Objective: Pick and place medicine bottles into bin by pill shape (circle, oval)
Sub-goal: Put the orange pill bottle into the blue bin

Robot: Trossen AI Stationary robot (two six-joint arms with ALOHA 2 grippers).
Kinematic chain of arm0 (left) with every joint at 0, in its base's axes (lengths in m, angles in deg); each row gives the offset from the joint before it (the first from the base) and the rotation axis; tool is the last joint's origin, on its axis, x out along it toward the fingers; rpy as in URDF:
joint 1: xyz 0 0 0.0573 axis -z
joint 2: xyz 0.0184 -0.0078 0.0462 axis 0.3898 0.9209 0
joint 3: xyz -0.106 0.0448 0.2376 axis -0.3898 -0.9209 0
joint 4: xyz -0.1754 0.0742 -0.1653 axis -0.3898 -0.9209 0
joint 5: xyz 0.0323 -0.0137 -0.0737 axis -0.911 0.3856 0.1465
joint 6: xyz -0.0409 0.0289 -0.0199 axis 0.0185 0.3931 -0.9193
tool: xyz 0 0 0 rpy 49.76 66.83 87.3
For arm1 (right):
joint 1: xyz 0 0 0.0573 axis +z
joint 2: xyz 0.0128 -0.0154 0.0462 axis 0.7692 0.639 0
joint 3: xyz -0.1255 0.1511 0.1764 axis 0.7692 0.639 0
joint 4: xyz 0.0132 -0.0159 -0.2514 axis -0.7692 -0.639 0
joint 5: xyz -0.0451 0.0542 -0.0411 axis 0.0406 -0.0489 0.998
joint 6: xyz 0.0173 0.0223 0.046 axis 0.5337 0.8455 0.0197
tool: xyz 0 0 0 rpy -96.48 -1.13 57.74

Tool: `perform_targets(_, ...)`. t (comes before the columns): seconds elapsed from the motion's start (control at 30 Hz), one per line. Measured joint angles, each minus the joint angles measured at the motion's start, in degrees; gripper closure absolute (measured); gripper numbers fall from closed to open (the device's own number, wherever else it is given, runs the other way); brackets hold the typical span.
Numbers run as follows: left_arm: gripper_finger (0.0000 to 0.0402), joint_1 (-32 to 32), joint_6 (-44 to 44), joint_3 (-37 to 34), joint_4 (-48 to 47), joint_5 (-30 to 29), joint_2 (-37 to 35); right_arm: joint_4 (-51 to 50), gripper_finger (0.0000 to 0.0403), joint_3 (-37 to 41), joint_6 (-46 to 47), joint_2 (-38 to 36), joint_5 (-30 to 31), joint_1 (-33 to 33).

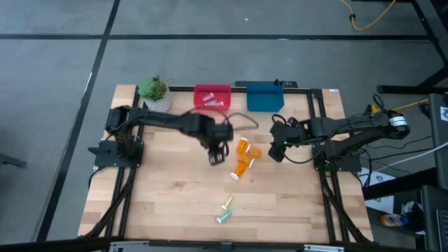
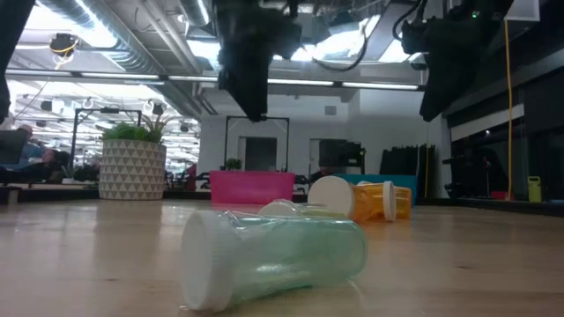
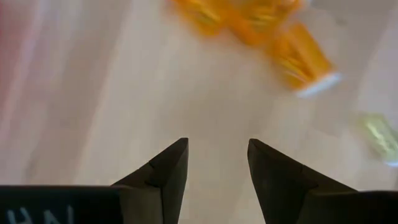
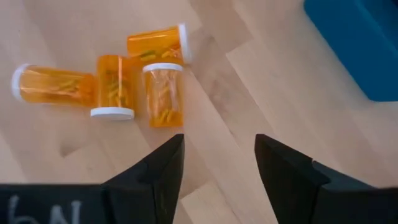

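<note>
Several orange bottles with white caps (image 1: 243,157) lie on their sides in a cluster at the table's middle; they also show in the right wrist view (image 4: 118,81) and, blurred, in the left wrist view (image 3: 298,56). A teal vial (image 1: 222,218) and a yellow-green vial (image 1: 227,204) lie near the front edge; the teal one fills the low view (image 2: 273,255). My left gripper (image 1: 215,155) hangs open and empty just left of the cluster. My right gripper (image 1: 276,150) hangs open and empty right of the cluster.
A red bin (image 1: 212,96) with a pale vial in it and a blue bin (image 1: 264,96) stand at the table's far edge. A potted plant (image 1: 155,92) stands at the far left. Bare wood lies between the cluster and the vials near the front.
</note>
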State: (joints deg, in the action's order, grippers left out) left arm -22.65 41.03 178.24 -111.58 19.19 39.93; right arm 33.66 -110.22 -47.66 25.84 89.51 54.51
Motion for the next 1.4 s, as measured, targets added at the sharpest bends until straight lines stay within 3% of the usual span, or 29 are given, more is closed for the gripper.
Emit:
perform_targets(0.2,0.0242,6.93,-0.72,-0.04,-2.41,-6.16,-0.44,1.91,0.0205,0.00,0.14,0.33,-4.16,0.04)
perform_targets(0.33,0.0242,8.02,3.40,-0.02,-11.99,-7.39,-2.87,4.01,0.0205,1.16,0.56,1.95,-4.41,0.04)
perform_targets(0.5,0.0241,8.00,6.42,-0.04,-21.58,-11.50,-7.63,14.41,0.0205,6.32,-0.89,6.07,-6.17,0.04)
perform_targets(0.67,0.0239,7.94,6.38,-0.02,-21.33,-14.48,-13.27,24.52,0.0205,8.59,-4.59,10.38,-7.24,0.00)
perform_targets(0.87,0.0239,7.61,6.54,-0.02,-21.66,-20.49,-19.57,27.25,0.0205,8.63,-8.21,14.86,-7.16,0.00)
perform_targets(1.4,0.0239,4.06,6.66,-0.02,-21.80,-21.04,-24.20,28.09,0.0205,8.66,-9.01,18.27,-8.24,-5.79)
